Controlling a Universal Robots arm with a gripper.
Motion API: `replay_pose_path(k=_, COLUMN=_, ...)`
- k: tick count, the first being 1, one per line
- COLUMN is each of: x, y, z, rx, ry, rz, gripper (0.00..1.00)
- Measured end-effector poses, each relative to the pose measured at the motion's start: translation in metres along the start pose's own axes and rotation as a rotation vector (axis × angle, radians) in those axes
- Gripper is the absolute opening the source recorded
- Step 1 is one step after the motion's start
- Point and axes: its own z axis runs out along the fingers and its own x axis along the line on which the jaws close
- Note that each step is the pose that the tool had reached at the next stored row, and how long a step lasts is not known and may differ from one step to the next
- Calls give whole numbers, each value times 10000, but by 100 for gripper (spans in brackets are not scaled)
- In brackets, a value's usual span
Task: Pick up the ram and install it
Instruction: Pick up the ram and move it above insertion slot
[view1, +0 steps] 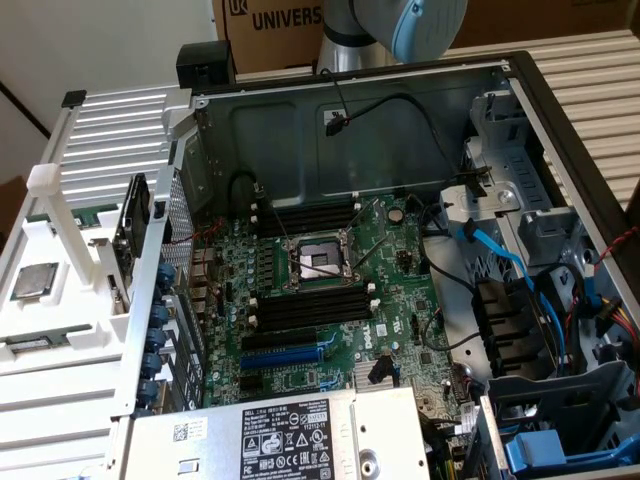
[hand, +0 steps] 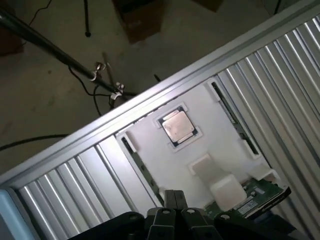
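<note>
My gripper is shut, fingertips pressed together with nothing between them. It hovers above a white parts fixture on a ribbed metal table. What I take for the ram is a thin dark-green stick standing on edge in a long slot of that fixture, beside a square processor chip. In the exterior view the ram shows as a green strip between the fixture's white ribs, to the exterior view's left of the open computer case. The motherboard has black memory slots with white end clips.
The arm's grey and blue joint hangs over the case's far wall. An expansion card stands at the fixture's end by white blocks. A second long fixture slot holds a dark strip. Blue cables and drive bays crowd the case's right.
</note>
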Motion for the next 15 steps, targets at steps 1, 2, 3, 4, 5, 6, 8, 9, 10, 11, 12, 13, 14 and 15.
replay_pose_path(k=1, x=0, y=0, z=12, rx=-1, ry=3, rz=-184, gripper=10)
replay_pose_path(k=2, x=0, y=0, z=25, rx=-3, ry=6, rz=-391, gripper=10)
replay_pose_path(k=3, x=0, y=0, z=36, rx=-4, ry=9, rz=-561, gripper=10)
replay_pose_path(k=4, x=0, y=-1, z=47, rx=-5, ry=12, rz=-744, gripper=10)
replay_pose_path(k=5, x=1, y=-1, z=58, rx=-6, ry=15, rz=-916, gripper=10)
replay_pose_path(k=6, x=1, y=-1, z=69, rx=-7, ry=18, rz=-1080, gripper=10)
replay_pose_path(k=8, x=2, y=-2, z=92, rx=-9, ry=23, rz=-1412, gripper=10)
replay_pose_path(k=9, x=3, y=-2, z=104, rx=-10, ry=26, rz=-1582, gripper=10)
replay_pose_path(k=10, x=3, y=-3, z=115, rx=-11, ry=30, rz=-1745, gripper=10)
replay_pose_path(k=11, x=4, y=-4, z=127, rx=-12, ry=32, rz=-1918, gripper=10)
replay_pose_path(k=12, x=5, y=-5, z=138, rx=-12, ry=34, rz=-2070, gripper=10)
replay_pose_path(k=13, x=7, y=-6, z=148, rx=-14, ry=37, rz=-2208, gripper=10)
replay_pose_path(k=14, x=13, y=-10, z=166, rx=-15, ry=42, rz=-2472, gripper=10)
replay_pose_path(k=15, x=17, y=-12, z=173, rx=-17, ry=45, rz=-2588, gripper=10)
